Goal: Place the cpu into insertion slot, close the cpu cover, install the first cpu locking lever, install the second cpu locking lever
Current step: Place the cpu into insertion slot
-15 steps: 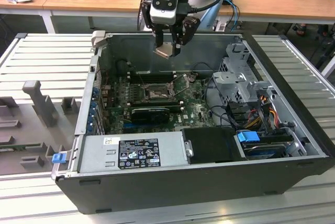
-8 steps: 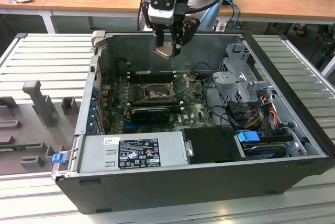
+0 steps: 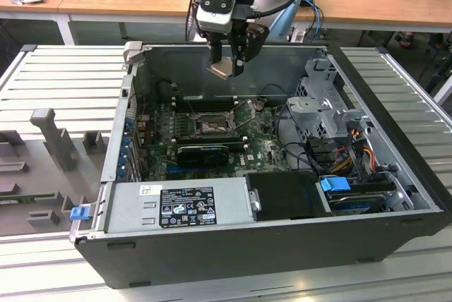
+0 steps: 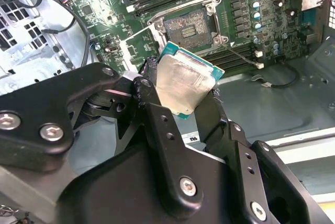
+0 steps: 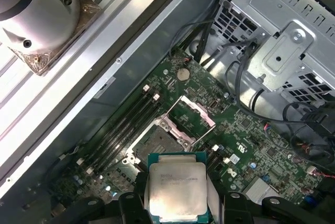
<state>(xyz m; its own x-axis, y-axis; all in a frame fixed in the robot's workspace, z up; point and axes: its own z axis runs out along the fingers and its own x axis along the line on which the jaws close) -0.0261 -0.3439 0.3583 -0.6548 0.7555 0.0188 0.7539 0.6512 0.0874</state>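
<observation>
Silvery-grey metal top showing, clamped by two opposite edges in the pincer point(image 3: 227, 66) — holds the cpu point(image 5: 178, 190) tilted, square, no longer side. Hangs above the open case point(image 3: 282, 245), well apart from the insertion slot point(image 5: 157, 145) below — with the cpu cover point(image 5: 192, 113) swung up off it.

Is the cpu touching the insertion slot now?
Apart. In the exterior view the gripper holds the cpu well above the insertion slot.
</observation>
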